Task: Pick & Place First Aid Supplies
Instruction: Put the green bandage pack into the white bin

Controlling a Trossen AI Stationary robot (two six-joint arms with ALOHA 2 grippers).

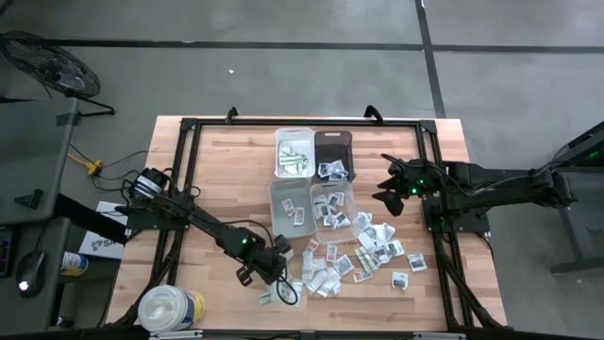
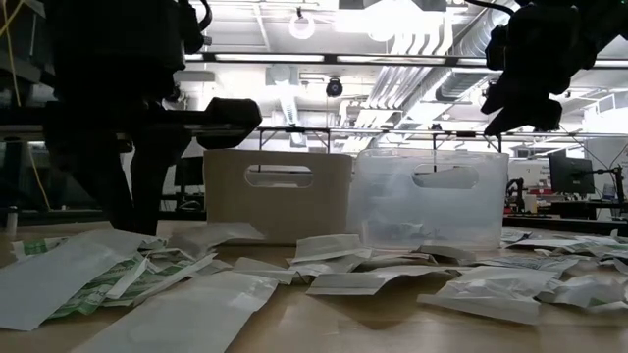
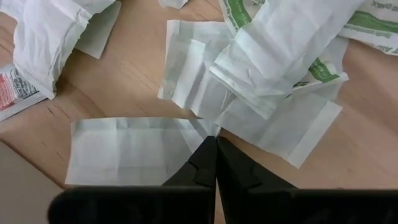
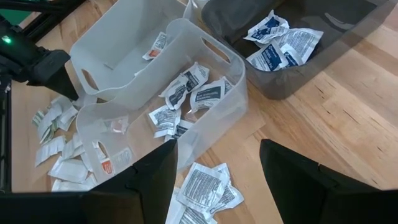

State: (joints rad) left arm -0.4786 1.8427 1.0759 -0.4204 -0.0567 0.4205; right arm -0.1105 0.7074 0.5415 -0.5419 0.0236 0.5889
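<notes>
Now from above, the left gripper (image 1: 280, 280) is down in the scatter of first aid packets (image 1: 363, 257) at the table's (image 1: 217, 170) near edge, while the right gripper (image 1: 389, 189) hovers beside the bins (image 1: 313, 179). Up close on the left wrist, its fingers (image 3: 202, 163) are pressed together, pinching the edge of a white packet (image 3: 124, 150). Over on the right wrist, the fingers (image 4: 152, 180) stand partly apart, empty, facing a clear bin (image 4: 233, 81) of packets.

Around your wooden worktop (image 1: 222, 161) you have a grey concrete floor (image 1: 283, 66) crossed by dark lines. A fan (image 1: 49, 64) stands off the far left corner. Overhead, ceiling lights (image 2: 392, 15) glare among silver ducts (image 2: 412, 83).
</notes>
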